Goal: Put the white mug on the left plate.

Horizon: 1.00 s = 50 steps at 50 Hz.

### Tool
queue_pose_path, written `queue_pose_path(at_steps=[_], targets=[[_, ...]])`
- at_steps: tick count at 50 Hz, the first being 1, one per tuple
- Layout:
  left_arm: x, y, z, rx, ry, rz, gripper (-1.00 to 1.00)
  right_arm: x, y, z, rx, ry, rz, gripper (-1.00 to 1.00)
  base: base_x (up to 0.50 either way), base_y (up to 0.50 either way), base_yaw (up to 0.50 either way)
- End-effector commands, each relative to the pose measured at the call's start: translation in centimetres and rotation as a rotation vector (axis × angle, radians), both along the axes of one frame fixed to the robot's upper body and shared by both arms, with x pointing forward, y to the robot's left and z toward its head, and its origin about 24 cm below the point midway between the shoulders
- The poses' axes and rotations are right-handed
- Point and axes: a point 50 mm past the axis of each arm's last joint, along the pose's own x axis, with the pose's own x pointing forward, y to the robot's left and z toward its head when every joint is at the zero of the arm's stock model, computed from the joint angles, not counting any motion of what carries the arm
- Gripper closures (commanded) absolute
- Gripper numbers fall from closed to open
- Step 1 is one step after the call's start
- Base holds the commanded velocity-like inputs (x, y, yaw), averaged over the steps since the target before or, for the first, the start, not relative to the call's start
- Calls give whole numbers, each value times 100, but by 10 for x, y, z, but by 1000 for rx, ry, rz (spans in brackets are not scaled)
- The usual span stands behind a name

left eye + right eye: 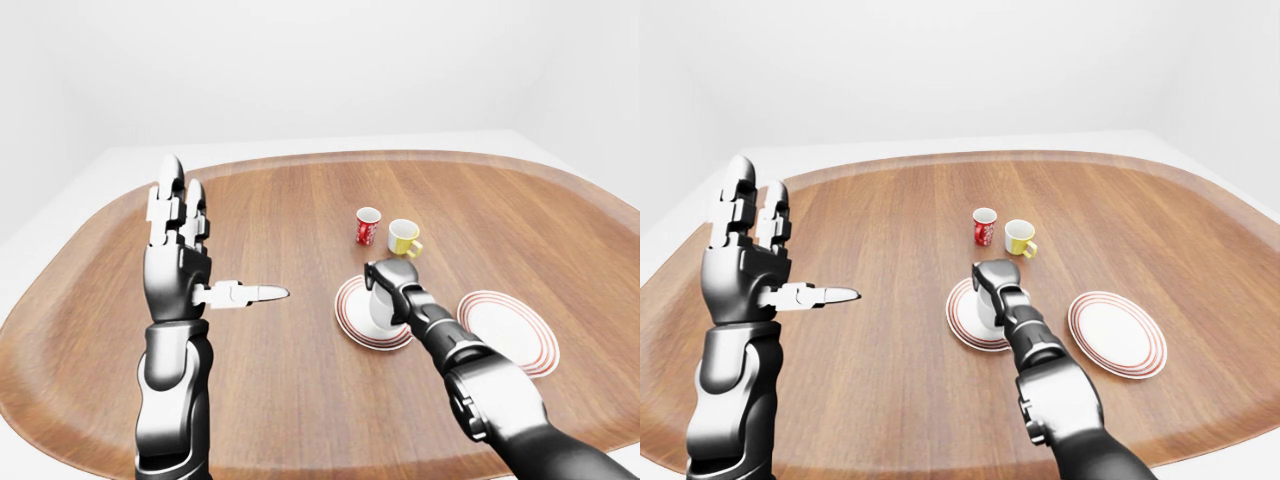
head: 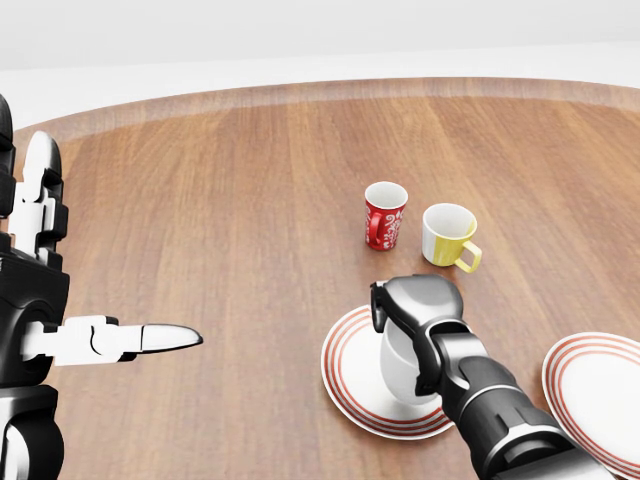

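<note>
White mug [image 2: 402, 362] seated upright on left plate [image 2: 348, 388], near middle of head view's lower half, base inside red rings. Right hand [image 2: 412, 304] clamped over mug's top, fingers [image 2: 379, 303] wrapped down its upper wall; rim hidden beneath palm. Right forearm entering from lower right of head view, crossing plate's near edge. Right plate [image 2: 600, 384] bare, lying well apart to right of left plate, cut by head view's right border. Red mug [image 2: 385, 214] and yellow mug [image 2: 447, 235] standing upright just beside each other above left plate, apart from it; yellow handle turned toward lower right. Left hand [image 1: 185, 262] raised over left part of worktop [image 2: 220, 200], well apart from all crockery, fingers spread and pointing upward, thumb extended sideways toward centre; nothing held. Worktop of brown wood grain with rounded rim, cut by bottom border in left-eye view. Pale floor and wall beyond far rim.
</note>
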Motion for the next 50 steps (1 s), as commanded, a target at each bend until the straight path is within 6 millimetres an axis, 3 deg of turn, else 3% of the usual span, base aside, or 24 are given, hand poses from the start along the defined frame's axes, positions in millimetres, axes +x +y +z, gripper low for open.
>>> queue_pose_path(at_steps=[1,3,4,5,29,50], targets=[[0,0,-1,1,3,2,-100,-1,-2,-1,16,-3,-15,53,0,0,0],[0,0,0,0,2,2,-100,-1,-2,-2,15,-3,-15,39,0,0,0],[0,1,0,0,1,3,-100,-2,-2,-3,13,4,-14,10,0,0,0],[1,1,0,1,1,4,-100,-4,-2,-6,7,16,-12,-100,0,0,0],[2,4,-2,3,10,13,-100,-23,-12,-34,-114,231,40,-100,0,0,0],[2,1,-4,2,19,4,-100,-11,-9,-12,-62,240,51,-100,0,0,0]])
